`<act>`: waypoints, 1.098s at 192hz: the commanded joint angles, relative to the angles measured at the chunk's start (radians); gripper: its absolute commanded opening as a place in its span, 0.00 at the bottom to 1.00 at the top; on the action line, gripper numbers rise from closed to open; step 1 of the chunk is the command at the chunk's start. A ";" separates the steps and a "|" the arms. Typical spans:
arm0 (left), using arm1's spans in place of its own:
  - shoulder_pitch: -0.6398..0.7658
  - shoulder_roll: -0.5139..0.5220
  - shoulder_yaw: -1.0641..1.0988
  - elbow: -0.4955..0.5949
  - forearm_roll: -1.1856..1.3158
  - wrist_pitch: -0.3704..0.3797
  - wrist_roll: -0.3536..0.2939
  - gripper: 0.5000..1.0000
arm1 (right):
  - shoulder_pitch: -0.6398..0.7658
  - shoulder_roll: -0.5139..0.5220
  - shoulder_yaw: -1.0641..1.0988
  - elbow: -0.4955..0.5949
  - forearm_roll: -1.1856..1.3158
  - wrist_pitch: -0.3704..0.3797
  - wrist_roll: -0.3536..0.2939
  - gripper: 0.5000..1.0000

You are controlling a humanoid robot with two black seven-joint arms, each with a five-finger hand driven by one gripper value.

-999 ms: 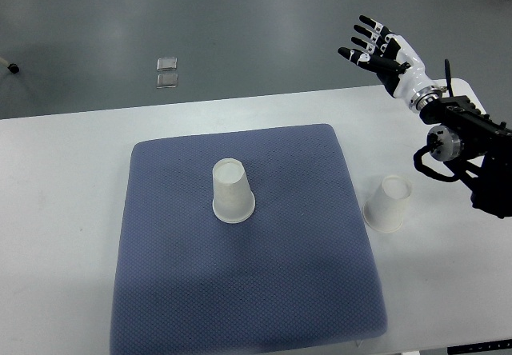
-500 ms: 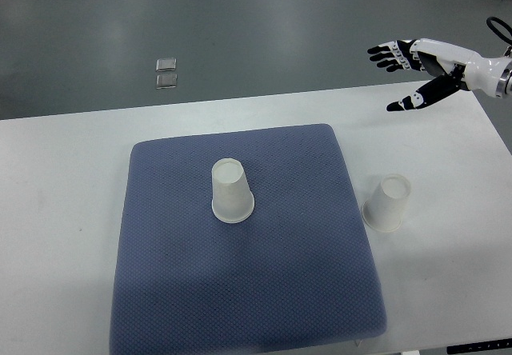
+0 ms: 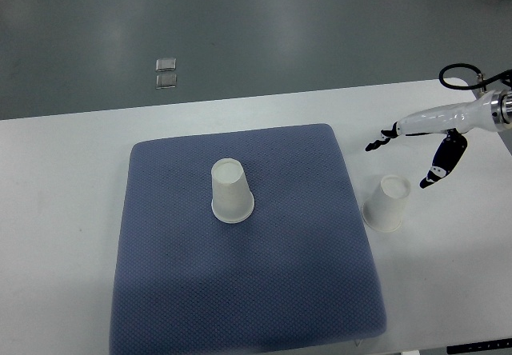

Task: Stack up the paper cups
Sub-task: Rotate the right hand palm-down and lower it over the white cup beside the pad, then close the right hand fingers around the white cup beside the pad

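Top view: a white table (image 3: 64, 179) with a blue-grey mat (image 3: 240, 291) covering most of the middle, and two small clear squares (image 3: 166, 73) lying on the grey floor beyond it. Nothing sits between the two cups. One white paper cup (image 3: 232, 191) stands upside down near the mat's centre — the second cup (image 3: 388, 203), also inverted, sits on bare table just off the mat's right edge. The right hand (image 3: 416, 143) hangs above that cup, fingers spread, holding nothing.

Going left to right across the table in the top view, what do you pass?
Blue mat → cup on the mat → cup on the bare table → right hand, open above that cup.
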 commanded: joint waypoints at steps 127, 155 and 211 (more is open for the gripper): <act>0.001 0.000 0.000 0.000 0.000 0.000 0.000 1.00 | -0.110 0.103 -0.102 -0.117 -0.076 -0.250 0.000 0.82; 0.001 0.000 0.000 0.000 0.000 0.000 0.000 1.00 | -0.127 0.120 -0.102 -0.129 -0.080 -0.265 -0.002 0.82; -0.001 0.000 0.000 0.000 0.000 0.000 0.000 1.00 | -0.156 0.140 -0.102 -0.139 -0.097 -0.273 -0.018 0.82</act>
